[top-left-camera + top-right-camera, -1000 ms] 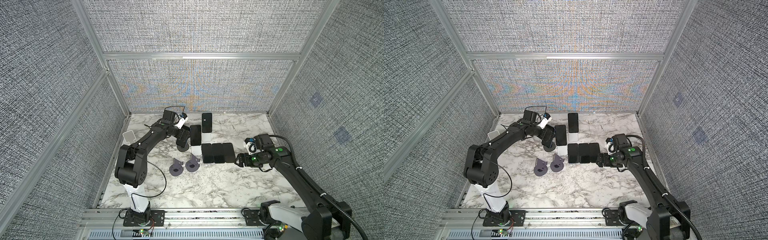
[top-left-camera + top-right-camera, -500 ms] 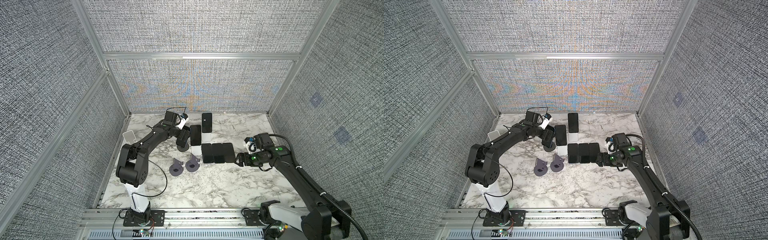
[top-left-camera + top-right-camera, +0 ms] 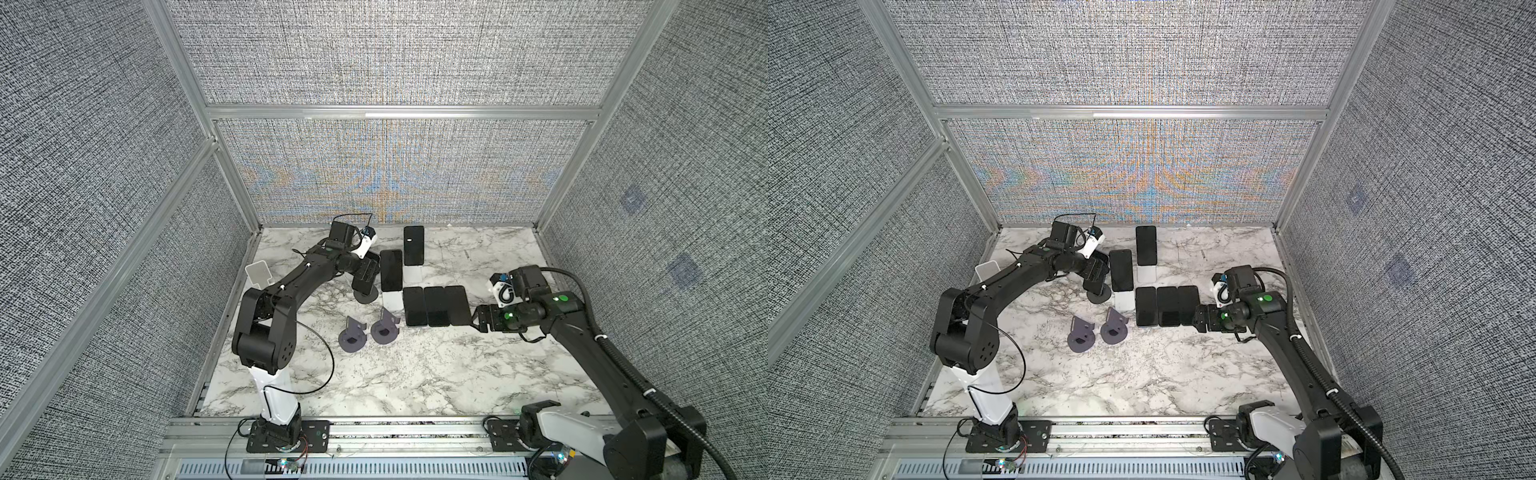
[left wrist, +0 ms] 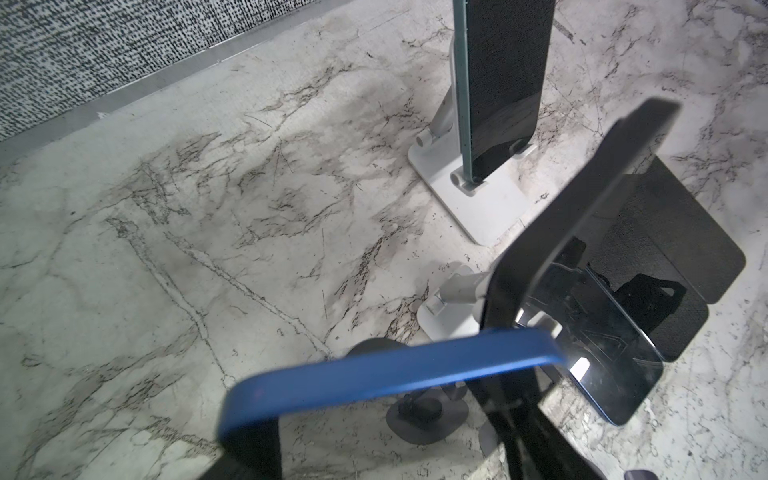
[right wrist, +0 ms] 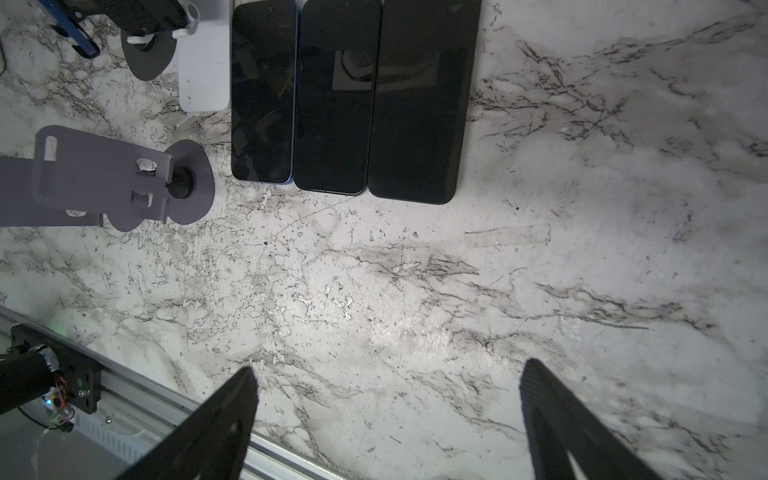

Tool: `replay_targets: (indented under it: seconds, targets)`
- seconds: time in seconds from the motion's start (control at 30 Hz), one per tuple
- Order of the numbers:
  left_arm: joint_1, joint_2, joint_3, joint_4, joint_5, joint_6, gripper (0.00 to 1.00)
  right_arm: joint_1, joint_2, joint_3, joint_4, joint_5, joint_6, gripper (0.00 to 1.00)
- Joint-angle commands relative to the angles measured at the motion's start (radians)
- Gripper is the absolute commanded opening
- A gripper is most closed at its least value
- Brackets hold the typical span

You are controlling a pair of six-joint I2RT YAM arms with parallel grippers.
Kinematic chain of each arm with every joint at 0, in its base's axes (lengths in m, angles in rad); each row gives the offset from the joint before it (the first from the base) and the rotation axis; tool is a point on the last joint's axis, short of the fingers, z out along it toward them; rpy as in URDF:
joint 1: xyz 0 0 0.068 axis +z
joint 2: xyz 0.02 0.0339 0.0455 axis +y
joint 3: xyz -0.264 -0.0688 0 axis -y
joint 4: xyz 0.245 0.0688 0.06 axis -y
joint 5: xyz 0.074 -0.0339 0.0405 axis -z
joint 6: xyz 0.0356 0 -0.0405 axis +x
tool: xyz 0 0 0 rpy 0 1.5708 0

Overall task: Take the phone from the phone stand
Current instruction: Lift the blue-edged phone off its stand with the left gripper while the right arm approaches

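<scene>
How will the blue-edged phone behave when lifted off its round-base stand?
Probably rigid: the blue-edged phone shows a straight, hard rim. That smooth rim may slip under a light grip. The round-base stand looks small and light; it may tip or come along.

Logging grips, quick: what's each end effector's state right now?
Left end effector: around the blue phone; grip cannot be told.
Right end effector: open, empty.

Grey woven panels [image 3: 374,62] close three sides, set in an aluminium frame [image 3: 399,113]; below, a white marble-patterned tabletop [image 3: 415,374] — dark-veined, scuffed; a metal rail [image 3: 395,428] edges its front.
</scene>
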Motion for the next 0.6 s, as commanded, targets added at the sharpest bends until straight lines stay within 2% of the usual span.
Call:
replay_targets:
  seconds: [0.0,0.2,0.37,0.57]
  targets:
    - [0.001,-0.022,0.028,-0.028,0.017,-0.013,0.67,0.004,-0.014,0.004,-0.009,-0.056,-0.027,0.89]
    - [0.001,-0.04,0.1,-0.147,0.016,-0.042,0.62,0.023,-0.039,0.005,0.04,-0.168,-0.064,0.88]
    - [0.001,-0.075,0.135,-0.223,0.015,-0.07,0.58,0.11,-0.03,0.058,0.07,-0.191,-0.091,0.84]
    - [0.001,-0.12,0.182,-0.358,0.075,-0.206,0.42,0.189,0.046,0.098,0.191,-0.312,-0.101,0.78]
